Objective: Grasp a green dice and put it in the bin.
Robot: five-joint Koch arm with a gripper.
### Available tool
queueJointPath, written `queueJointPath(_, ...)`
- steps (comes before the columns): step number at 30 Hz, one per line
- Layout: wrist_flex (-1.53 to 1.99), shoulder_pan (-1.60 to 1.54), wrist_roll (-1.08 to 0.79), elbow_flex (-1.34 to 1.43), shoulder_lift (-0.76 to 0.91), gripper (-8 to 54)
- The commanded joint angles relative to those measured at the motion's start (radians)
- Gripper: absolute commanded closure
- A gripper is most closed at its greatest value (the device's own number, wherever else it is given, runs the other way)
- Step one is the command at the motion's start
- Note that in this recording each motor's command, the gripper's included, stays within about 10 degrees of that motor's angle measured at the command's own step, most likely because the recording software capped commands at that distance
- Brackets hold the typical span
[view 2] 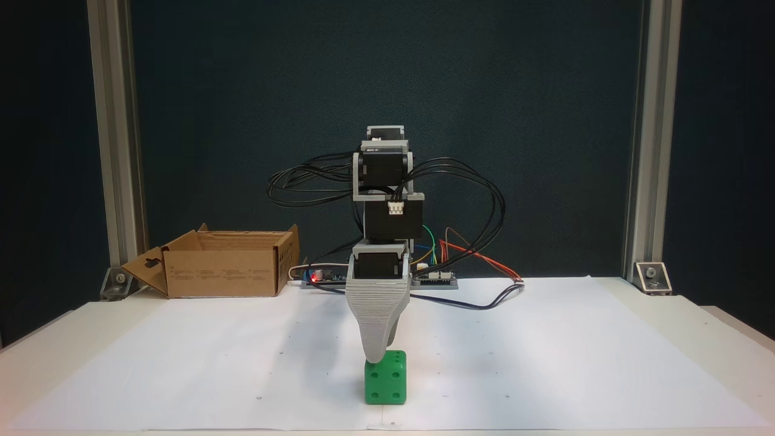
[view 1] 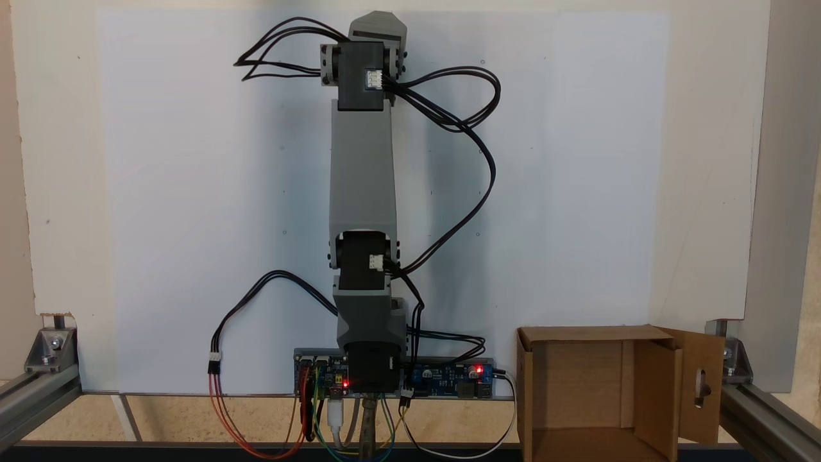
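End effector (view 2: 380, 357) hangs tip-down at the green dice (view 2: 385, 380) on the white table (view 2: 545, 363); its jaws overlap, so whether it grips I cannot tell. Grasping seems the step in hand (the bin (view 2: 224, 272) stands well apart); next, secure and lift.

Both fixed views bright, even, sharp enough. Overhead light: soft arm shadow on white paper (view 1: 192, 192), small shadow under dice (view 2: 385, 378). Dark backdrop (view 2: 545, 121), no glare. Slight compression grain.
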Motion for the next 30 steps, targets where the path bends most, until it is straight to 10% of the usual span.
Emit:
queueJointPath(1, -0.014, -0.005, 0.037, -0.021, 0.014, 2.4)
queueJointPath(30, -0.06, -0.003, 0.029, 0.011, -0.078, 5.2)
